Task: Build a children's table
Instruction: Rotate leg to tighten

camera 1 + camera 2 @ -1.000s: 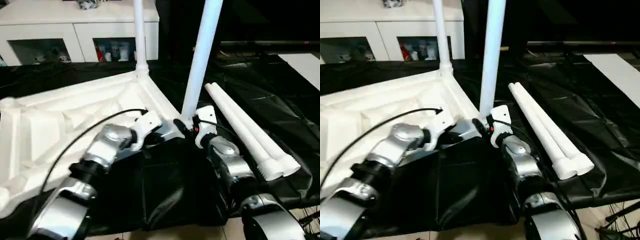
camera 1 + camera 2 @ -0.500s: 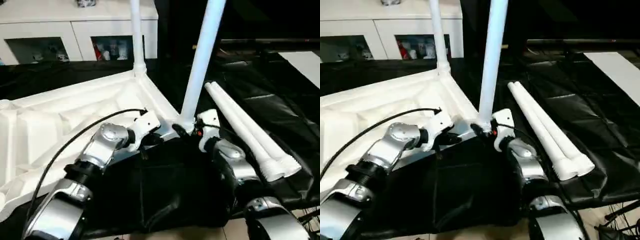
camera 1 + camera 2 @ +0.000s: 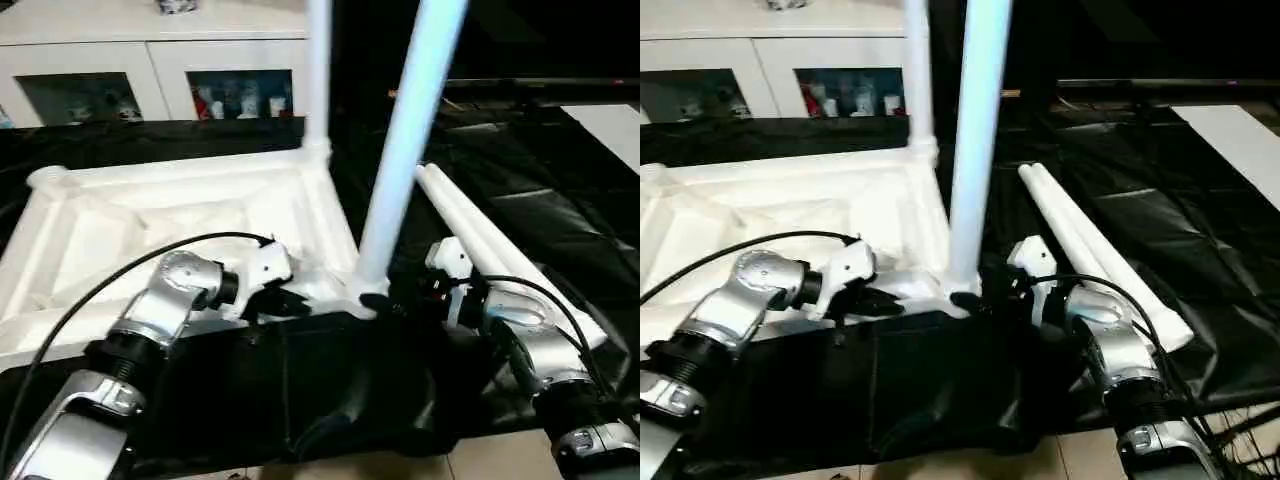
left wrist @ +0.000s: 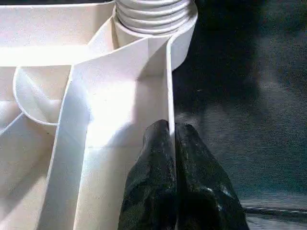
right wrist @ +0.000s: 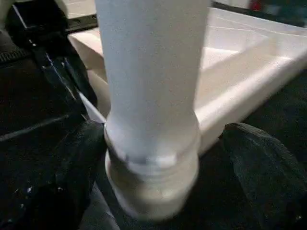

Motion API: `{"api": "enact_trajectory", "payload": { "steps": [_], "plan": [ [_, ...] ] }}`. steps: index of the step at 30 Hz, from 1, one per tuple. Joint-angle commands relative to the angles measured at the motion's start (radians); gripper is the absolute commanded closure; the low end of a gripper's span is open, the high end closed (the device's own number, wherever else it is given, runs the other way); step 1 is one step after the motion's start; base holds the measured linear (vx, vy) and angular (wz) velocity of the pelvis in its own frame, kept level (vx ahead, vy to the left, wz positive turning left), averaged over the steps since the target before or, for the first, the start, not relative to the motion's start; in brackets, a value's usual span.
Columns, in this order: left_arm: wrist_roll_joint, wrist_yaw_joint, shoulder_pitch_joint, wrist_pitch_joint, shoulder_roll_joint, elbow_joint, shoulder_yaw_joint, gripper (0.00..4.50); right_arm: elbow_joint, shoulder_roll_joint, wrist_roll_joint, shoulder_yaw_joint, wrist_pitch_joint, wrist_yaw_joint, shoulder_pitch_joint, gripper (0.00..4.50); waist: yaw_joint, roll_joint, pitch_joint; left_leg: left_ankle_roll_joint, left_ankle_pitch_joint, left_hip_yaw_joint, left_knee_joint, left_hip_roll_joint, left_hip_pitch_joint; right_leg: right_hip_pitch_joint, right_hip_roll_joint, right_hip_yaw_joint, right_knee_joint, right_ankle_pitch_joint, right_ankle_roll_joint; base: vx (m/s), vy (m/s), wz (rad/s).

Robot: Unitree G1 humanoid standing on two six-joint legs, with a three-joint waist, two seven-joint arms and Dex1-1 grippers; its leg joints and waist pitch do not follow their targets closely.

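Tabletop (image 3: 150, 215), white plastic and turned ribbed side up, lies on the black sheet (image 3: 330, 390) across the left and middle of the head view, its edges reaching from the far-left corner socket (image 3: 45, 180) to the near corner at centre. At lower left, the left gripper (image 4: 171, 143) comes in over the silver forearm and has its two black fingers pressed tight together on the thin upright rim of the top, just beside the near corner. At upper centre, a slim leg (image 3: 317, 70) stands upright in the far corner socket. Just right of it, a thicker leg (image 3: 405, 150) stands in the near corner socket, leaning slightly to the right towards its upper end. The right gripper (image 5: 163, 158), at centre right, straddles the base of this leg with its fingers (image 5: 261, 172) spread wide, one pad at each side of the collar; whether either pad touches the collar cannot be told. Further right, two loose legs (image 3: 480, 240) lie side by side on the sheet, running from centre towards lower right. A white cabinet (image 3: 150, 60) fills the upper left background, and a flat white board (image 3: 610, 125) shows at the right edge.
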Motion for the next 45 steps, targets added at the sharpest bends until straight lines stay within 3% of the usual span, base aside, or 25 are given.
{"api": "enact_trajectory", "payload": {
  "steps": [1,6,10,18,23,27,30,31,32,33,34,36,37,38,39,45],
  "plan": [
    [-0.022,-0.020,-0.009,-0.023,-0.009,-0.011,-0.005,4.50,-0.007,-0.006,-0.002,0.004,0.004,0.009,-0.013,0.30,0.000,-0.009,-0.057,0.108,-0.063,-0.003,-0.059,0.029,0.005,0.054,-0.075,0.053,-0.072,0.092,-0.271,0.000,0.000,0.00],
    [-0.021,-0.036,-0.016,-0.047,-0.002,0.009,0.000,4.50,-0.008,0.012,0.012,0.000,0.018,0.035,-0.027,0.30,0.004,-0.008,-0.059,0.115,-0.043,-0.004,-0.058,0.027,0.001,0.057,-0.075,0.051,-0.068,0.130,-0.267,0.000,0.000,0.00],
    [-0.026,-0.054,-0.013,-0.050,0.007,0.002,-0.001,4.50,0.011,0.018,0.002,0.011,0.021,0.060,-0.035,0.67,0.008,-0.003,-0.058,0.110,-0.052,-0.005,-0.059,0.029,0.005,0.054,-0.076,0.050,-0.068,0.121,-0.272,0.000,0.000,0.00],
    [-0.020,-0.062,-0.016,-0.060,0.008,0.016,-0.002,4.50,0.035,0.019,0.002,0.005,0.016,0.068,-0.042,1.38,0.014,-0.002,-0.060,0.107,-0.044,-0.004,-0.057,0.029,0.004,0.057,-0.075,0.050,-0.065,0.152,-0.275,0.000,0.000,0.00],
    [-0.014,-0.070,-0.018,-0.063,0.006,0.028,-0.009,4.50,0.038,0.015,-0.008,0.003,0.014,0.074,-0.035,1.79,0.014,-0.005,-0.062,0.107,-0.040,-0.004,-0.057,0.029,0.004,0.057,-0.075,0.051,-0.064,0.152,-0.275,0.000,0.000,0.00],
    [-0.007,-0.068,-0.015,-0.052,0.003,0.029,-0.012,4.50,0.058,0.022,-0.025,0.004,0.007,0.049,-0.029,1.83,0.014,-0.008,-0.062,0.109,-0.036,-0.004,-0.056,0.028,0.003,0.058,-0.075,0.050,-0.063,0.149,-0.273,0.000,0.000,0.00],
    [0.014,-0.028,-0.013,-0.019,0.002,0.032,-0.015,4.50,0.114,0.049,-0.057,-0.005,0.004,-0.056,-0.035,1.85,0.012,-0.013,-0.059,0.103,-0.047,-0.002,-0.058,0.030,0.005,0.053,-0.078,0.051,-0.066,0.112,-0.270,0.000,0.000,0.00],
    [0.021,0.006,-0.020,-0.004,-0.006,0.045,-0.009,4.50,0.138,0.062,-0.067,-0.014,0.003,-0.107,-0.041,1.85,0.011,-0.010,-0.054,0.091,-0.073,-0.004,-0.062,0.029,0.006,0.051,-0.078,0.050,-0.073,0.058,-0.265,0.000,0.000,0.00],
    [0.033,0.058,-0.031,0.014,-0.020,0.066,0.000,4.50,0.170,0.084,-0.073,-0.029,0.001,-0.180,-0.050,1.85,0.008,-0.015,-0.052,0.071,-0.101,-0.004,-0.066,0.030,0.008,0.049,-0.078,0.051,-0.077,-0.004,-0.257,0.000,0.000,0.00],
    [0.039,0.087,-0.037,0.024,-0.028,0.079,0.005,4.50,0.186,0.097,-0.075,-0.038,0.001,-0.218,-0.054,1.85,0.007,-0.012,-0.048,0.060,-0.119,-0.003,-0.068,0.029,0.011,0.045,-0.080,0.052,-0.084,-0.044,-0.253,0.000,0.000,0.00],
    [0.063,0.201,-0.068,0.068,-0.061,0.124,0.021,4.50,0.240,0.141,-0.081,-0.064,-0.011,-0.347,-0.073,1.85,0.006,0.003,-0.046,0.032,-0.156,-0.006,-0.071,0.028,0.014,0.046,-0.082,0.052,-0.090,-0.123,-0.243,0.000,0.000,0.00],
    [0.073,0.286,-0.092,0.102,-0.092,0.159,0.035,4.50,0.278,0.172,-0.088,-0.081,-0.021,-0.446,-0.089,1.85,-0.003,-0.006,-0.045,-0.008,-0.185,-0.007,-0.075,0.027,0.017,0.043,-0.081,0.054,-0.096,-0.175,-0.226,0.000,0.000,0.00],
    [0.073,0.286,-0.092,0.102,-0.092,0.159,0.035,4.50,0.278,0.172,-0.088,-0.081,-0.021,-0.446,-0.089,1.85,-0.004,-0.007,-0.044,-0.008,-0.192,-0.007,-0.075,0.026,0.018,0.043,-0.081,0.055,-0.099,-0.188,-0.222,0.000,0.000,0.00],
    [0.071,0.376,-0.121,0.141,-0.138,0.197,0.056,4.50,0.316,0.214,-0.084,-0.105,-0.025,-0.562,-0.112,1.85,-0.006,-0.007,-0.044,-0.006,-0.194,-0.006,-0.074,0.026,0.016,0.042,-0.081,0.056,-0.101,-0.196,-0.216,0.000,0.000,0.00],
    [0.071,0.412,-0.133,0.159,-0.157,0.212,0.063,4.50,0.336,0.235,-0.077,-0.119,-0.021,-0.617,-0.126,1.85,-0.006,-0.005,-0.043,-0.010,-0.204,-0.007,-0.076,0.026,0.021,0.037,-0.080,0.057,-0.105,-0.205,-0.216,0.000,0.000,0.00],
    [0.075,0.546,-0.184,0.192,-0.234,0.266,0.083,4.50,0.443,0.312,-0.116,-0.129,-0.055,-0.861,-0.213,1.86,-0.002,-0.008,-0.049,0.006,-0.157,-0.007,-0.074,0.024,0.010,0.044,-0.081,0.056,-0.099,-0.139,-0.214,0.000,0.000,0.00]
  ]
}}
